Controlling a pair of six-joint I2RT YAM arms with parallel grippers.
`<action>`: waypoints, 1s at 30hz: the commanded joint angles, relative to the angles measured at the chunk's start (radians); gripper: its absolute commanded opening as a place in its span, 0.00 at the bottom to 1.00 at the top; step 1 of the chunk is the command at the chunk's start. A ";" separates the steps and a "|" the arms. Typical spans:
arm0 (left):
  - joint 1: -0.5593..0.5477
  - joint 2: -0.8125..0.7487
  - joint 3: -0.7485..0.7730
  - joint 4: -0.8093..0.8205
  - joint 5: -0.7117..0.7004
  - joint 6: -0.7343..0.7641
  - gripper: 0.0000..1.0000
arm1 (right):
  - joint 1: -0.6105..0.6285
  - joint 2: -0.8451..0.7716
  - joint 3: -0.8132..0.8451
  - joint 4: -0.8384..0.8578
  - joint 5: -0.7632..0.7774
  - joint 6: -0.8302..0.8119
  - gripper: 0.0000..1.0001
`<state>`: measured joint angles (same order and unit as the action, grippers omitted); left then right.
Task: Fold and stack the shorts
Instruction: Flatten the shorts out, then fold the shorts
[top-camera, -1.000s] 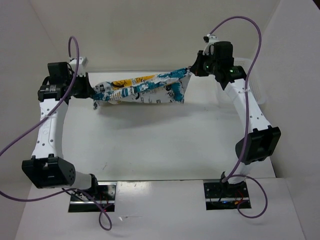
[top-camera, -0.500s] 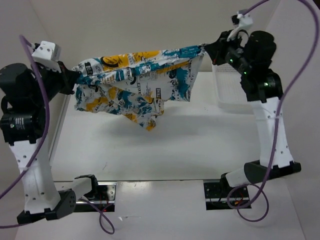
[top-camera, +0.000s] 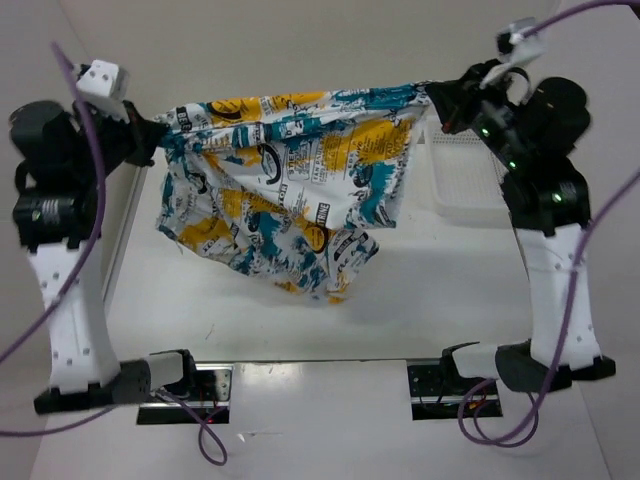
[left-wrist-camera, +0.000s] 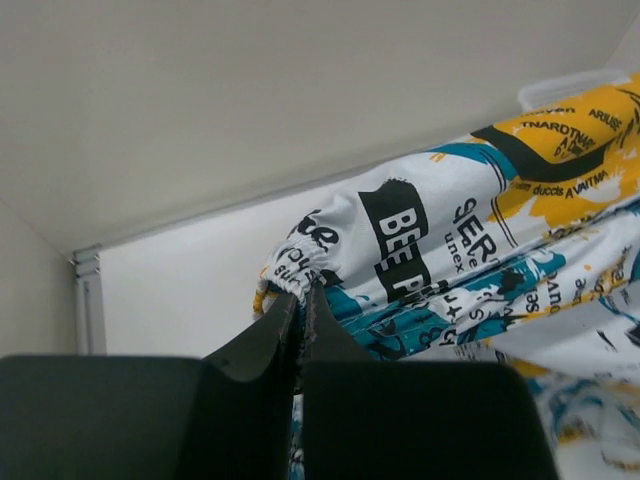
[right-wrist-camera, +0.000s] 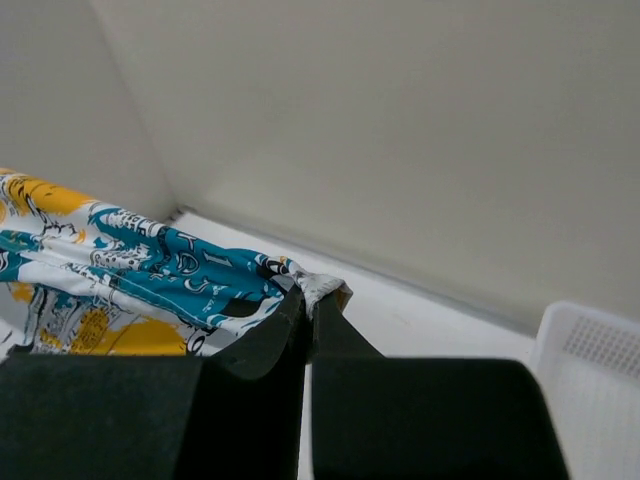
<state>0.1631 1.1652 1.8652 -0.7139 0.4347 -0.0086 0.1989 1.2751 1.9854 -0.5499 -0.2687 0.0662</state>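
The shorts (top-camera: 290, 180), white with teal, yellow-orange and black print, hang spread in the air between both arms, the lower part drooping toward the table. My left gripper (top-camera: 158, 135) is shut on the waistband's left corner; its jaws pinch the gathered hem (left-wrist-camera: 300, 283) in the left wrist view. My right gripper (top-camera: 437, 100) is shut on the right corner, and a small tuft of fabric (right-wrist-camera: 320, 285) sticks out past its closed fingertips. Both grippers are raised high above the table.
A white mesh plastic basket (top-camera: 465, 180) stands at the right, under the right arm; its corner shows in the right wrist view (right-wrist-camera: 595, 350). The white table (top-camera: 300, 320) lies below. White walls close the back and sides.
Both arms have lifted and pulled apart. The shorts went from a bunched strip near the table to a spread, hanging sheet, now higher and unfurled lower.
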 joint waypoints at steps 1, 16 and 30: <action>0.019 0.241 -0.020 0.056 -0.071 0.009 0.00 | -0.030 0.200 -0.071 0.064 0.115 0.000 0.00; -0.042 0.930 0.278 0.097 -0.037 0.009 0.03 | -0.010 0.829 0.182 0.079 0.068 0.070 0.00; -0.044 0.937 0.336 0.005 -0.014 0.009 0.04 | 0.025 0.715 0.074 -0.025 -0.098 0.003 0.00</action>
<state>0.0814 2.2097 2.2532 -0.6689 0.3939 -0.0048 0.1909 2.1155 2.1696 -0.5270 -0.2790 0.1120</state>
